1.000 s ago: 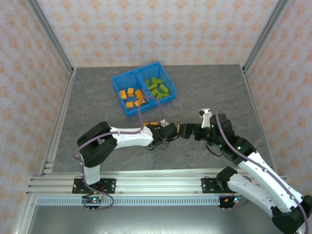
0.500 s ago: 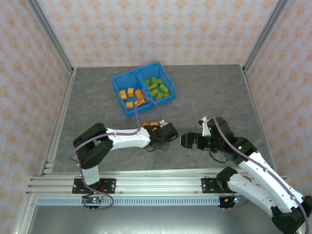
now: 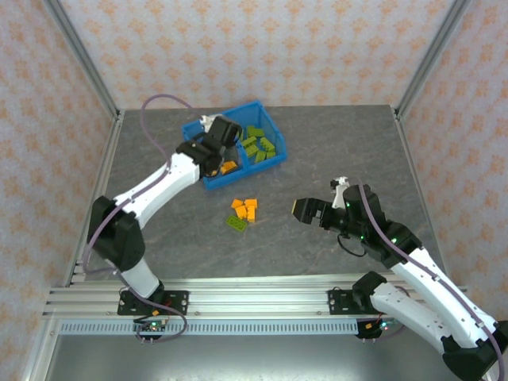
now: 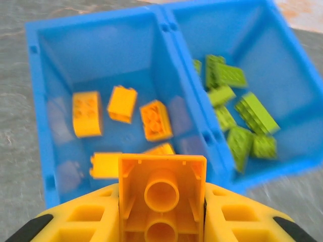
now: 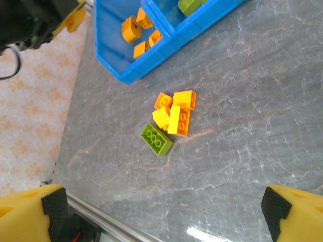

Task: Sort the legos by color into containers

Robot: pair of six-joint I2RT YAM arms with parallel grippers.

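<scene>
**Left arm holds an orange brick at the bin – right arm hangs open over the table**

The left gripper [image 4: 161, 217] is closed on one orange brick [image 4: 161, 184], pinched between its two yellow fingers [image 4: 86, 219] with the hollow underside turned toward the wrist camera. From above, the left arm reaches far across the table [image 5: 242, 126], and its wrist is over the near part of the left compartment [image 4: 106, 65] of the blue bin [image 4: 33, 60]. The brick is clear of the bin floor.

The bin stands near the far side of the table, its two compartments parted by a dividing wall [image 4: 184, 96]. In the left compartment lie several orange legos [image 4: 154, 120], scattered singly on the floor. In the right compartment [image 4: 237, 45] lie the green legos [image 4: 255, 113], bunched closer together, some tilted against one another.

On the bare table in front of the bin, a small heap of orange legos [image 5: 176, 113] lies with the pieces touching and partly stacked. A single green brick [image 5: 156, 139] lies studs up just beside the heap, on its near side.

The right gripper [image 3: 308, 212] hangs above the table to the right of that heap, well apart from it. Its jaws stand wide open and hold nothing – its wrist view looks down between the two finger pads at the loose pieces.
</scene>
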